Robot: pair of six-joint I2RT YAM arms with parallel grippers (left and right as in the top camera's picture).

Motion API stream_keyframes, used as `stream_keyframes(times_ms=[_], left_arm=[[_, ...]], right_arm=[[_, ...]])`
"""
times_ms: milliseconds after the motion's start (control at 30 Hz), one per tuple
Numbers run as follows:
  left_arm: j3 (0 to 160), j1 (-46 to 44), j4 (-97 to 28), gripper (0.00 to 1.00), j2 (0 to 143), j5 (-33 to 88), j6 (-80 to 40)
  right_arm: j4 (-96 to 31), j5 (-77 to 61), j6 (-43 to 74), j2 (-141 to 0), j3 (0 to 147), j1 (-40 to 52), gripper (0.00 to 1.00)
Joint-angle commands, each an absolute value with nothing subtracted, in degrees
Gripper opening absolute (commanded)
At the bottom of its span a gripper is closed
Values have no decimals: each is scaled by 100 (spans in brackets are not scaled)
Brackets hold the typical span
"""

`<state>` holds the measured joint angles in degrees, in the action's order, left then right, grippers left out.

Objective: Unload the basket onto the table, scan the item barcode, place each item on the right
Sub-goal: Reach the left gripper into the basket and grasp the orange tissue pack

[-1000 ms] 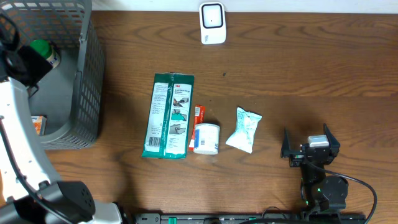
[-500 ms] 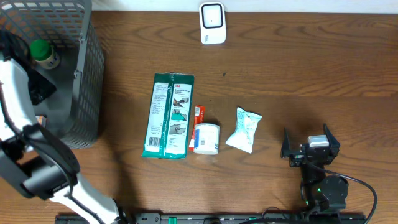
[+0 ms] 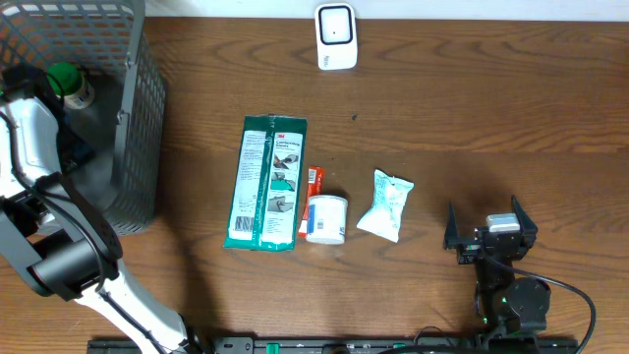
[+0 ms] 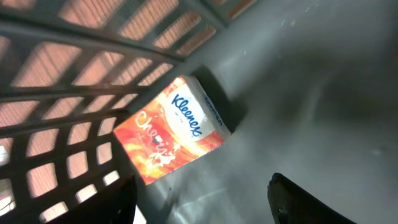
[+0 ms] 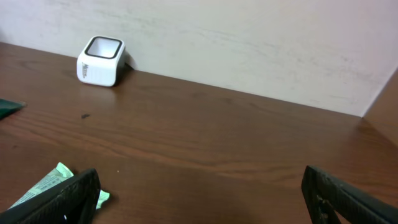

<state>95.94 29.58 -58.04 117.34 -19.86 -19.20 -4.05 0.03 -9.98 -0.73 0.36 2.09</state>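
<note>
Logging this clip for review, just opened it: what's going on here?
The left pincer is down inside the grey basket, open above an orange Kleenex pack on the basket floor, not gripping it. The right pincer sits open and empty near the front edge of the table. A green packet, a white tub and a pale pouch lie mid-table; the white scanner stands at the far edge, nothing held to it.

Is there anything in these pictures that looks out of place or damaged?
Nothing looks spilled or broken. The Kleenex pack lies askew by the basket wall, and the white tub seems to lie on its side on the table.
</note>
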Motion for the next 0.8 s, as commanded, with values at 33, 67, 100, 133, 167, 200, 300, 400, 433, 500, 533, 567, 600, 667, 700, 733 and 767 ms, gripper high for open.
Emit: stream_keyframes(times_ms=[33, 67, 100, 133, 167, 200, 300, 400, 433, 500, 533, 567, 600, 667, 700, 733, 767], left_arm=[[9205, 2989, -5502, 69, 11789, -2259, -1813], [9150, 2989, -5428, 69, 11789, -2259, -1789], [9072, 2989, -5336, 69, 11789, -2259, -1780], [8984, 2989, -5242, 69, 11789, -2261, -1780], [8917, 2989, -5166, 69, 11791, -2261, -1780], [8833, 2989, -5063, 69, 11791, -2261, -1780], [8635, 2995, -4849, 70, 11791, -2259, -1782], [8490, 2993, -4716, 69, 11791, -2174, -1782], [8462, 2993, -4687, 69, 11791, -2016, -1782], [8455, 2993, -4637, 69, 11791, -1466, -1780], [8455, 2993, -4602, 69, 11791, -1234, -1776], [8455, 2993, -4543, 69, 11789, -899, -1712], [8455, 2993, -4464, 68, 11789, -458, -1553], [8464, 2993, -4364, 66, 11786, 141, -1352], [8488, 2993, -4342, 65, 11767, 344, -1332], [8510, 2993, -4327, 64, 11740, 449, -1332], [8545, 2993, -4309, 64, 11684, 550, -1330]], right_arm=[[-427, 58, -1055, -64, 32, 180, 99], [-427, 58, -1055, -64, 32, 180, 99], [-427, 58, -1055, -64, 30, 180, 99], [-427, 58, -1055, -64, 32, 180, 99], [-427, 58, -1055, -64, 32, 180, 99], [-427, 58, -1055, -64, 32, 180, 99], [-427, 58, -1055, -64, 30, 180, 99], [-427, 58, -1055, -64, 32, 180, 99], [-427, 58, -1055, -64, 32, 180, 99], [-427, 58, -1055, -64, 32, 180, 99], [-427, 58, -1055, -64, 32, 180, 99], [-427, 58, -1055, -64, 32, 180, 99], [-427, 58, -1055, -64, 30, 180, 99], [-427, 58, -1055, -64, 32, 180, 99], [-427, 58, -1055, -64, 30, 180, 99], [-427, 58, -1055, -64, 32, 180, 99], [-427, 58, -1055, -64, 32, 180, 99]])
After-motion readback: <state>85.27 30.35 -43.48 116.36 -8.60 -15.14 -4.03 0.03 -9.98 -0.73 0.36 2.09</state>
